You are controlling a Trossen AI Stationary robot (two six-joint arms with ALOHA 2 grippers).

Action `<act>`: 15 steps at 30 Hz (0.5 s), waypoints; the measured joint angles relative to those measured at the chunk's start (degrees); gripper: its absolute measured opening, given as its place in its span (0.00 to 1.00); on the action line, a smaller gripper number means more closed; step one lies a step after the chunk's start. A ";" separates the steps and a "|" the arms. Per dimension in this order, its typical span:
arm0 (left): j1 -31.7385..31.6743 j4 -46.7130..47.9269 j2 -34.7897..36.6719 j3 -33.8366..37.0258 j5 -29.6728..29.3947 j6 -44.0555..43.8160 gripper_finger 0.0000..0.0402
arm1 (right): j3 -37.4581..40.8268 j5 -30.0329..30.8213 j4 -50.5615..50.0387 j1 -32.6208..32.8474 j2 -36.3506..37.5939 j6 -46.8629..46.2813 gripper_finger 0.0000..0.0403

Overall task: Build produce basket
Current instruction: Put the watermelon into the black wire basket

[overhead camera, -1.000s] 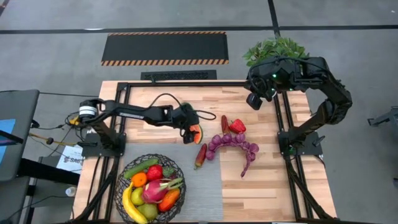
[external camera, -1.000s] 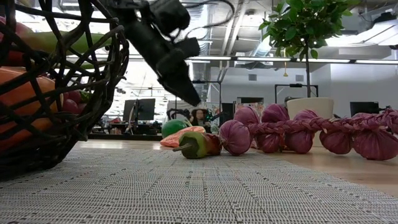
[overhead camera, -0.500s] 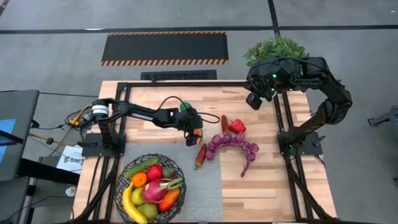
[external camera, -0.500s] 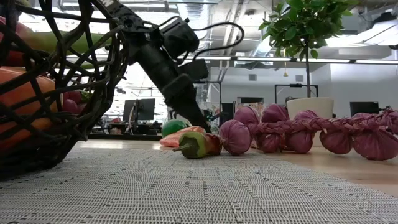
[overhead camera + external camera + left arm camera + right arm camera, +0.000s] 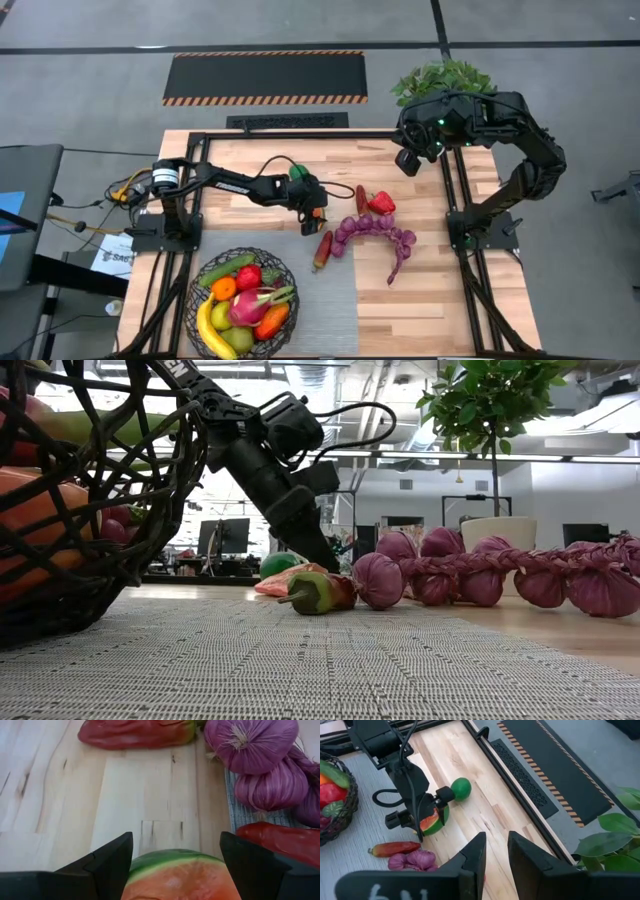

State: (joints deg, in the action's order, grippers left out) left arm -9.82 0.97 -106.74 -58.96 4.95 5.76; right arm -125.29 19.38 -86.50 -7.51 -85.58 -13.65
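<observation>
Watermelon slice (image 5: 175, 875): on the wooden table (image 5: 260, 215), beyond the basket (image 5: 243, 303), between the spread fingers of the left gripper (image 5: 316, 213), which straddle it, not visibly clamped. Both wrist views show this straddle; overhead the slice is mostly hidden under the gripper. Purple onion braid (image 5: 375, 232) and long red pepper (image 5: 322, 250) lie just beside the slice. Basket holds banana, dragonfruit, cucumber. Right gripper (image 5: 496, 851): raised by the plant (image 5: 440, 78), fingers narrowly parted, empty.
</observation>
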 joint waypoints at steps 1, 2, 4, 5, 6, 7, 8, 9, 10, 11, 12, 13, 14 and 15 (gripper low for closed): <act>0.00 0.03 0.00 0.00 -0.13 -0.01 0.71 | -0.01 0.00 0.00 0.00 0.00 0.00 0.26; 0.01 0.10 0.00 0.02 -0.37 -0.04 0.71 | -0.02 0.00 0.00 0.00 0.00 0.00 0.26; 0.01 0.61 -0.02 0.02 -0.93 -0.23 0.71 | 0.00 0.00 0.00 0.00 0.00 0.00 0.26; 0.01 0.95 -0.02 0.02 -0.92 -0.41 0.71 | 0.00 0.00 -0.02 0.00 0.00 0.00 0.26; 0.02 1.25 -0.02 0.02 -0.97 -0.63 0.71 | -0.01 0.00 0.00 0.00 0.01 0.00 0.26; 0.02 1.27 0.03 0.02 -1.07 -0.81 0.71 | 0.00 0.00 0.00 0.00 0.00 0.00 0.26; 0.04 1.58 0.26 -0.38 -1.16 -1.00 0.71 | -0.02 0.00 0.00 0.00 0.00 0.00 0.26; 0.04 2.77 0.40 -1.12 -1.18 -1.31 0.71 | -0.01 0.00 0.00 0.00 0.00 0.00 0.26; -0.07 3.50 0.44 -2.06 -1.12 -1.61 0.71 | -0.02 0.00 0.00 0.00 0.00 0.00 0.26; -0.26 3.85 0.44 -3.19 -1.08 -1.57 0.71 | -0.02 0.00 0.00 0.00 0.00 0.02 0.26; -0.43 4.05 0.54 -4.63 -0.92 -1.41 0.71 | -0.01 0.00 0.00 0.00 0.00 0.02 0.26; -0.60 3.99 0.73 -6.34 -0.71 -0.91 0.71 | 0.00 0.00 0.00 0.00 0.00 0.02 0.26; -0.75 4.44 1.04 -7.81 -0.68 -0.28 0.71 | 0.00 0.00 0.00 0.00 0.00 0.02 0.26; -0.92 5.74 1.22 -9.00 -0.65 0.55 0.71 | 0.00 0.00 0.00 -0.02 0.00 0.00 0.26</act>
State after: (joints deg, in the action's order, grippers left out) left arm -10.75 6.71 -105.52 -67.96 4.30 6.31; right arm -125.30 19.38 -86.50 -7.53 -85.58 -13.65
